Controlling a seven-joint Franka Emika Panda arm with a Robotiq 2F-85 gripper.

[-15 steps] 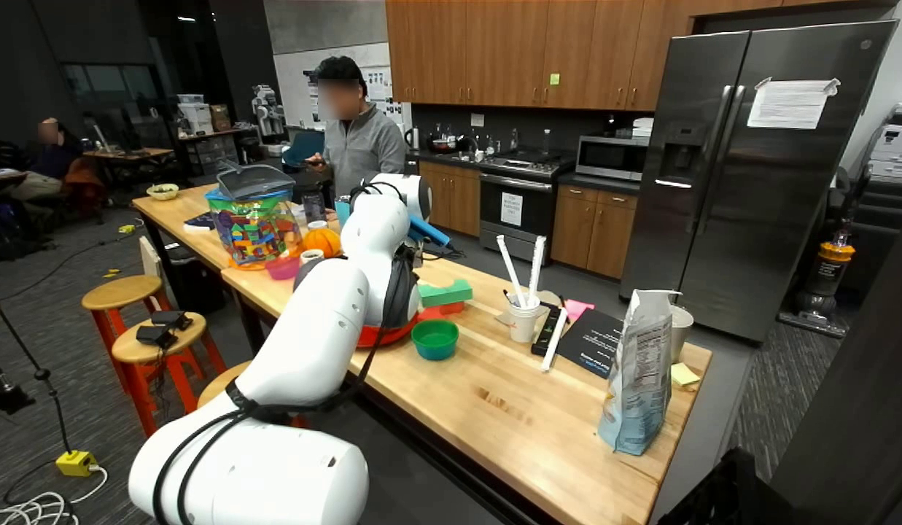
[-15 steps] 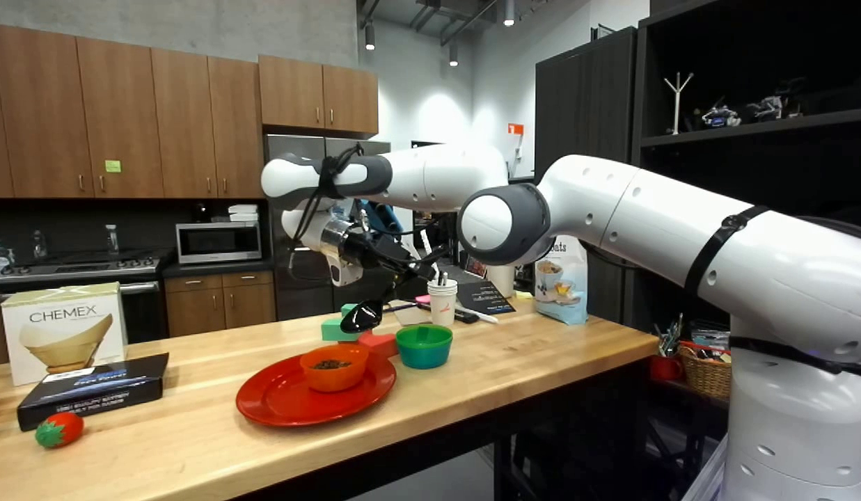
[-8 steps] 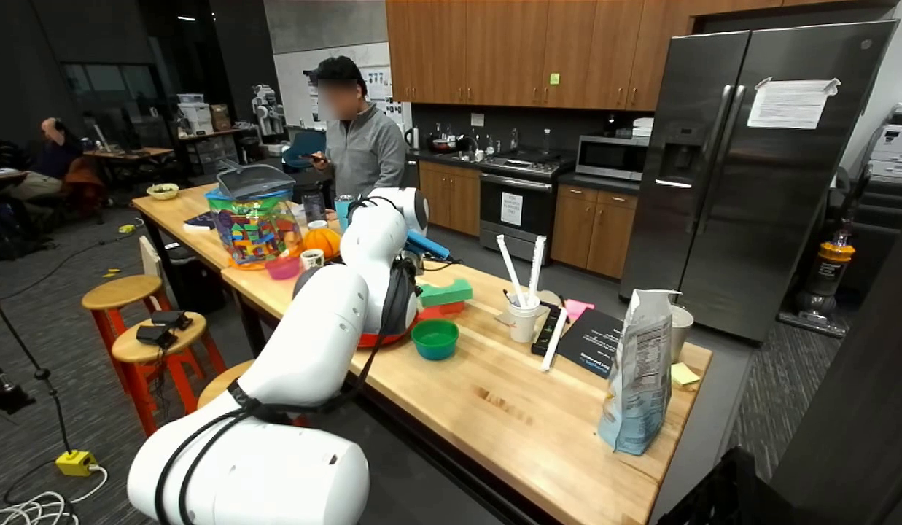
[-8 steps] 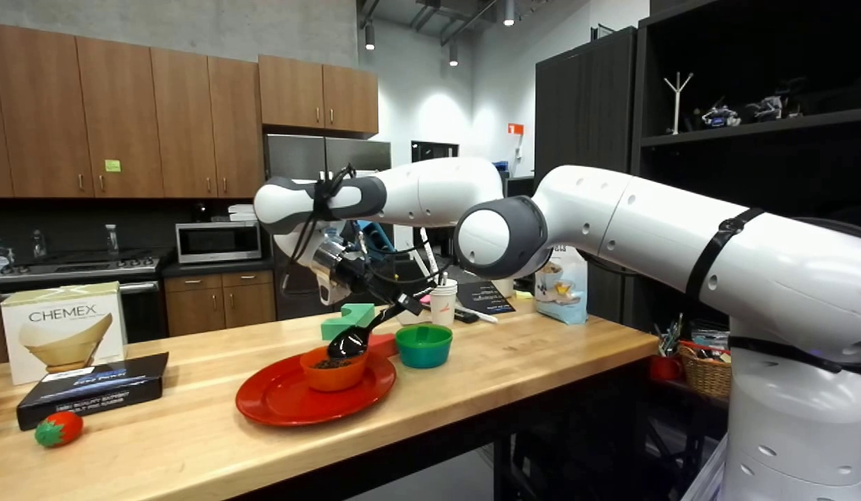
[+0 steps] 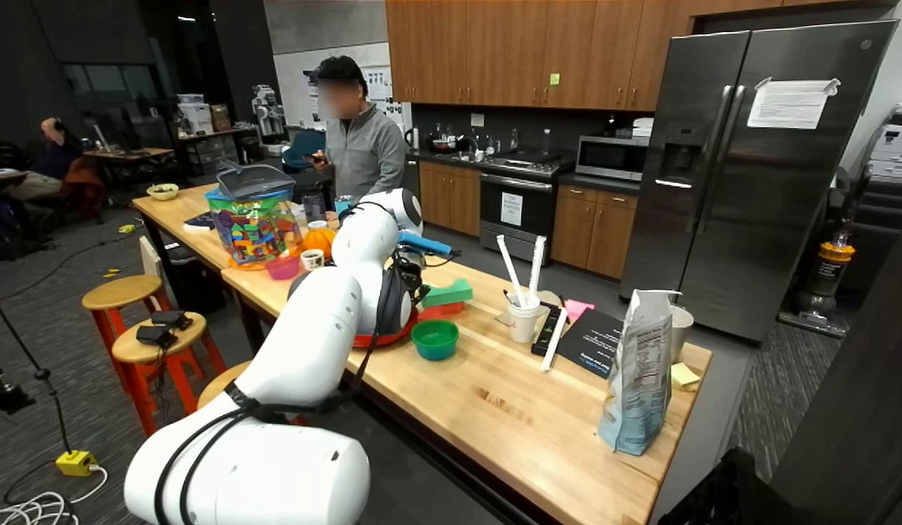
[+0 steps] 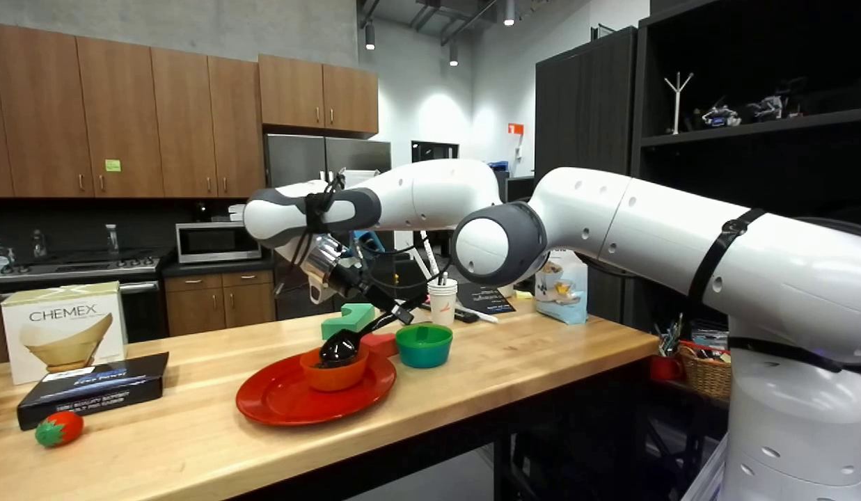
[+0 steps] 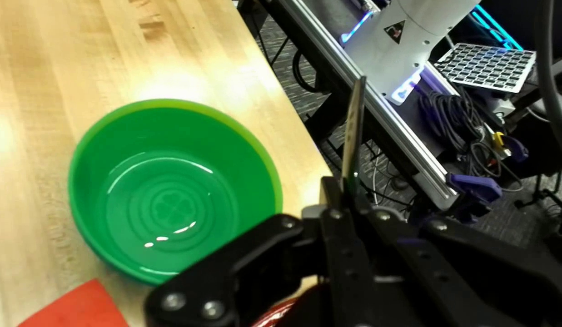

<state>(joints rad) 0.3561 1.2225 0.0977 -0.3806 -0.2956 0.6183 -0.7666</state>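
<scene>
My gripper (image 6: 402, 312) is shut on the handle of a black spoon (image 6: 340, 347). The spoon slants down, its head inside an orange bowl (image 6: 338, 379) holding dark bits. That bowl sits on a red plate (image 6: 277, 400). In the wrist view my gripper (image 7: 346, 193) pinches the handle (image 7: 354, 131), which sticks up past the fingers; the spoon's head is hidden there. An empty green bowl (image 7: 171, 204) stands beside the gripper; it also shows in both exterior views (image 5: 434, 340) (image 6: 423, 346). In an exterior view the arm hides the orange bowl and most of the plate (image 5: 370, 340).
A green block (image 6: 346, 320) and a red block (image 6: 379, 345) lie behind the plate. A white cup with sticks (image 5: 523, 326) and a tall bag (image 5: 635, 379) stand farther along. A Chemex box (image 6: 65, 330), black box (image 6: 92, 390) and toy strawberry (image 6: 59, 428) lie left of the plate in an exterior view.
The arm and gripper have moved down and, in an exterior view, left. The spoon's head has gone from above the orange bowl down into it. The bowls and plate have not moved.
</scene>
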